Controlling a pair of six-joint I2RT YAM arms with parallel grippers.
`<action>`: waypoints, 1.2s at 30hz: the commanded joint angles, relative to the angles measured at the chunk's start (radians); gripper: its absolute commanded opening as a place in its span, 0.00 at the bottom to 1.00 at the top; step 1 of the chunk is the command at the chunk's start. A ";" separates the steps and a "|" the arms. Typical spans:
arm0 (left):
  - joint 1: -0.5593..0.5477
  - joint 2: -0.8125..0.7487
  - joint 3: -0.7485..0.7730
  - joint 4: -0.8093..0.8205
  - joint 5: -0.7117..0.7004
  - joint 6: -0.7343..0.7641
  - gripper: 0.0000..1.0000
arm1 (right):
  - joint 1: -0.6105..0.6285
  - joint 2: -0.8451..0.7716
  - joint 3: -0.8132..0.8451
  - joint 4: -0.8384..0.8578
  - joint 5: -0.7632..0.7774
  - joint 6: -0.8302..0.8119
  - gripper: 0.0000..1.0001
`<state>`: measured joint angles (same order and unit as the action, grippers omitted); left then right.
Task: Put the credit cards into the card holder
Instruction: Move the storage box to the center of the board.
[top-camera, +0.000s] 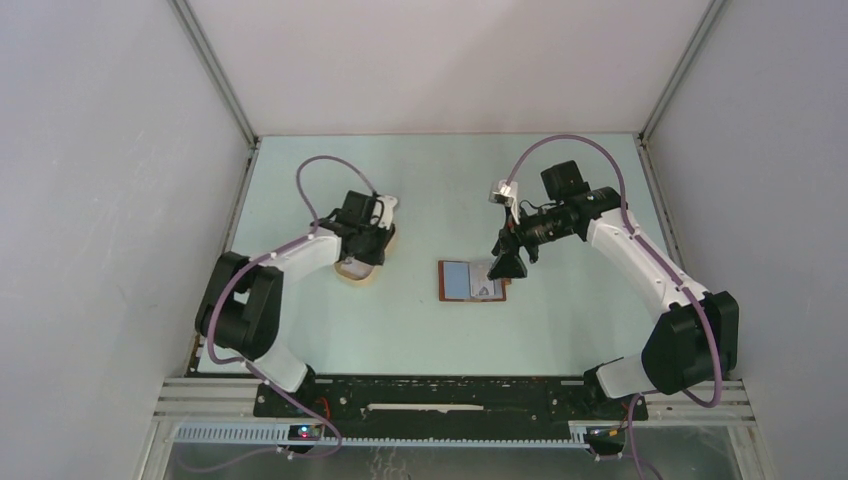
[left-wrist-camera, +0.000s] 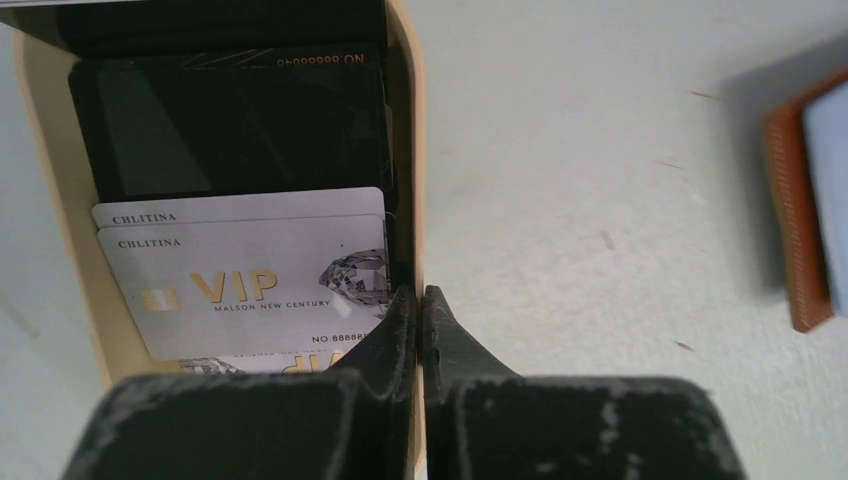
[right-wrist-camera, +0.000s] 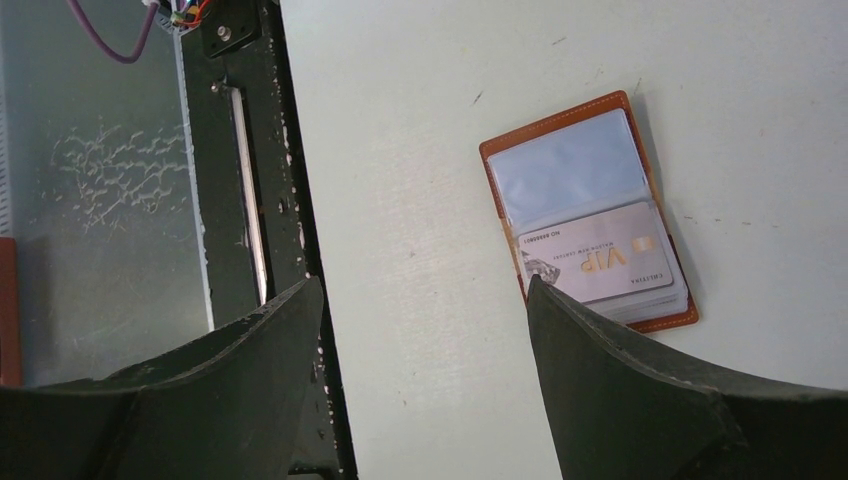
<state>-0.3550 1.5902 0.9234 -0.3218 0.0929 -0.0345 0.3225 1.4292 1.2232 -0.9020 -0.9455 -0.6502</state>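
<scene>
Several credit cards lie in a beige tray (left-wrist-camera: 408, 150): a white VIP card (left-wrist-camera: 240, 285) on top of another like it, and a black card (left-wrist-camera: 230, 130) behind. My left gripper (left-wrist-camera: 421, 295) is shut on the tray's right wall, one finger inside and one outside. The card holder (top-camera: 472, 280) lies open mid-table, brown leather with clear sleeves (right-wrist-camera: 570, 170). A white VIP card (right-wrist-camera: 600, 262) sits in its right sleeve. My right gripper (right-wrist-camera: 425, 282) hangs open well above the table beside the holder's right end, with nothing between its fingers.
The tray (top-camera: 355, 270) sits at the left of the table under my left gripper (top-camera: 372, 245). A black base rail (right-wrist-camera: 270, 200) runs along the near edge. White enclosure walls (top-camera: 120, 200) close in the sides and back. The card holder's edge (left-wrist-camera: 795, 230) shows right of the tray.
</scene>
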 joint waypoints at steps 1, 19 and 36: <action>-0.081 0.020 0.086 -0.024 0.085 0.121 0.02 | -0.015 0.003 0.006 -0.009 -0.023 -0.022 0.84; -0.164 -0.154 0.020 0.050 0.047 -0.008 0.36 | -0.048 0.031 0.005 -0.009 -0.039 -0.014 0.83; -0.078 -0.789 -0.495 0.598 0.058 -0.472 0.75 | 0.241 0.374 0.567 -0.065 0.261 0.092 0.82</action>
<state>-0.4744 0.8577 0.5007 0.0792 0.1238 -0.3199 0.4931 1.6547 1.5291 -0.9028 -0.7994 -0.6014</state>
